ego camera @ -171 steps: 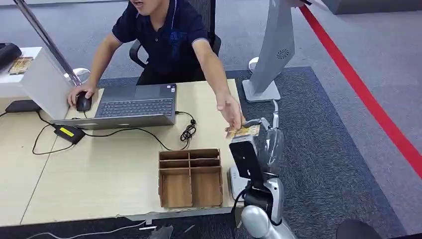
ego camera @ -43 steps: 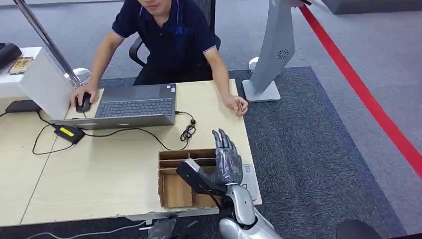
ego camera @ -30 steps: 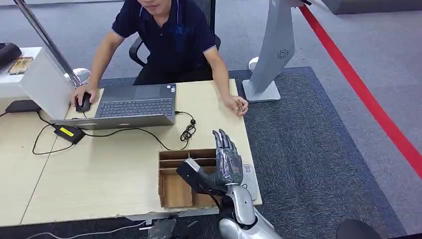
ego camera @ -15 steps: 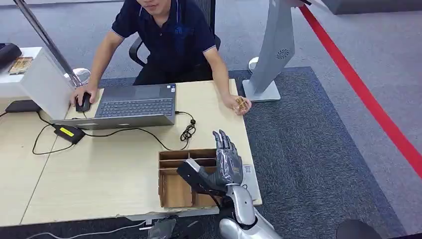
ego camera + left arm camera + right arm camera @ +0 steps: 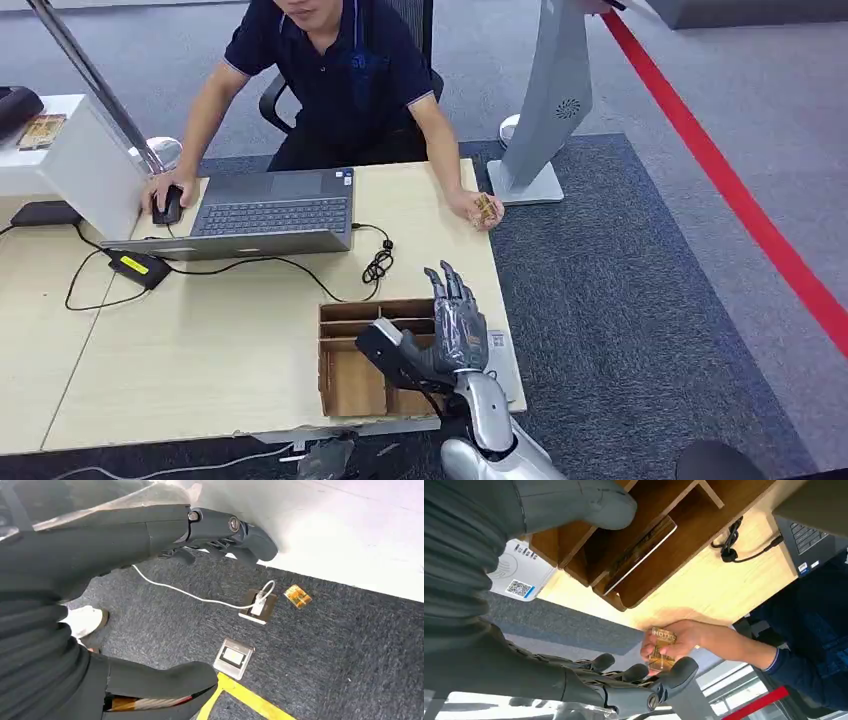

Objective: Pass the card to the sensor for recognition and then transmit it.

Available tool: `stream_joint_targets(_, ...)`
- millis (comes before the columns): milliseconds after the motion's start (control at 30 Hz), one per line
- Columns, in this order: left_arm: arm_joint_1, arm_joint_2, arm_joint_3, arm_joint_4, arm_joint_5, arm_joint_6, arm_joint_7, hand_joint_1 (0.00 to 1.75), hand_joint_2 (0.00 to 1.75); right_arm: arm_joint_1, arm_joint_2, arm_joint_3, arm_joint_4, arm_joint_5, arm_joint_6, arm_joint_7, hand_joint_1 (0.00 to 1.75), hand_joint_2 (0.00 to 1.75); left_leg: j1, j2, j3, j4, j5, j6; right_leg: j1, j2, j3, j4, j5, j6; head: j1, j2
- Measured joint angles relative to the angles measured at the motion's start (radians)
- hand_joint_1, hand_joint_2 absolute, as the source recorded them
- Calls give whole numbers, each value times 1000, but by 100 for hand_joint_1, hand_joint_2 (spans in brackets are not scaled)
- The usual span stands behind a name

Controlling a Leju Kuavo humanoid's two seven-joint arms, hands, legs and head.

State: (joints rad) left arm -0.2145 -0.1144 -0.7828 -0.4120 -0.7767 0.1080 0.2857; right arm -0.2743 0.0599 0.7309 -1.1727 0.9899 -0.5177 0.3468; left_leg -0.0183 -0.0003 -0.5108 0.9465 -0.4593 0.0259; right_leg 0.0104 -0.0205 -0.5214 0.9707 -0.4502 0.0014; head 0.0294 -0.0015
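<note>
Gold card, brown organizer, dark blue shirt, red floor stripe.

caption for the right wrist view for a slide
Robot's open right hand waits as a person's hand holds the card beside the wooden organizer.

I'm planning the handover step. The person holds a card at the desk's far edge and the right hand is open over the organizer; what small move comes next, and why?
Probably keep the right hand where it is and curl its fingers a little: it holds nothing, and the card sits in the person's hand.
</note>
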Motion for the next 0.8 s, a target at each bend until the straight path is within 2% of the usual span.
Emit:
stream_joint_targets(67, 0, 0, 0, 0, 0, 0, 0, 0, 175, 0, 0, 0, 0, 0, 0, 0, 38, 175, 0, 0, 0, 0, 0, 0, 0, 0, 0, 0, 0, 0, 0, 0)
stream_joint_targets(133, 0, 0, 0, 0, 0, 0, 0, 0, 175, 0, 0, 0, 0, 0, 0, 0, 47, 175, 0, 0, 0, 0, 0, 0, 0, 0, 0, 0, 0, 0, 0, 0)
stream_joint_targets(500, 0, 0, 0, 0, -2, 0, 0, 0, 175, 0, 0, 0, 0, -2, 1, 0, 54, 175, 0, 0, 0, 0, 0, 0, 0, 0, 0, 0, 0, 0, 0, 0)
stream_joint_targets(567, 0, 0, 0, 0, -2, 0, 0, 0, 175, 0, 0, 0, 0, -2, 1, 0, 63, 175, 0, 0, 0, 0, 0, 0, 0, 0, 0, 0, 0, 0, 0, 0)
stream_joint_targets(800, 0, 0, 0, 0, -2, 0, 0, 0, 175, 0, 0, 0, 0, -2, 1, 0, 61, 175, 0, 0, 0, 0, 0, 0, 0, 0, 0, 0, 0, 0, 0, 0)
